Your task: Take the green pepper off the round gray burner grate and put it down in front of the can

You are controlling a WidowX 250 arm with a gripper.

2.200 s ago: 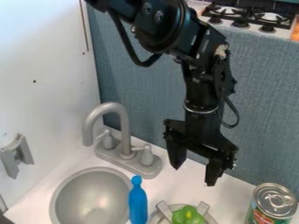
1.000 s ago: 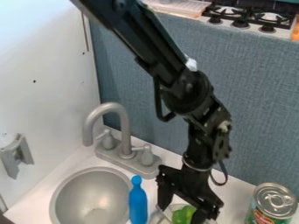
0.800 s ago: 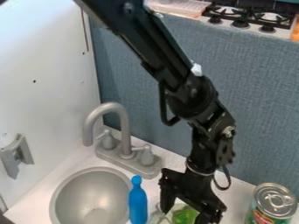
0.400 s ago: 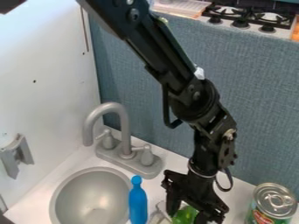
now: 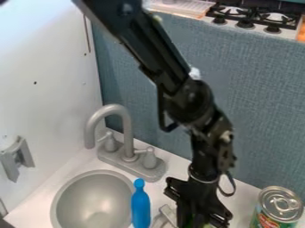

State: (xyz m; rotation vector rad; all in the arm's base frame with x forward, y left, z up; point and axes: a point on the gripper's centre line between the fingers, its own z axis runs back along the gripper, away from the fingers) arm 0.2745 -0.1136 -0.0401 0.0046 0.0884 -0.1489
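Observation:
The black gripper (image 5: 200,217) hangs low at the bottom edge, right of the blue bottle. Its fingers have closed in on a green object (image 5: 189,221), which is mostly hidden behind them with only small bits of green visible. Beside the fingers on the left is part of a grey dish or rack (image 5: 166,215), the rest covered by the gripper. The blue bottle-shaped toy (image 5: 140,205) stands upright between the sink and this grey piece. To the gripper's right is a metal can (image 5: 278,207) with a green and red label.
At the left is a round grey sink (image 5: 94,200), with a grey faucet (image 5: 124,129) and its handles behind it. A white wall (image 5: 42,58) rises on the left and a blue-grey panel (image 5: 262,98) at the back. A toy stove (image 5: 250,20) sits beyond the panel.
The gripper has come down from above the counter to the green object. Its fingers, wide apart earlier, are now closer together around it. The blue bottle and the can have not moved.

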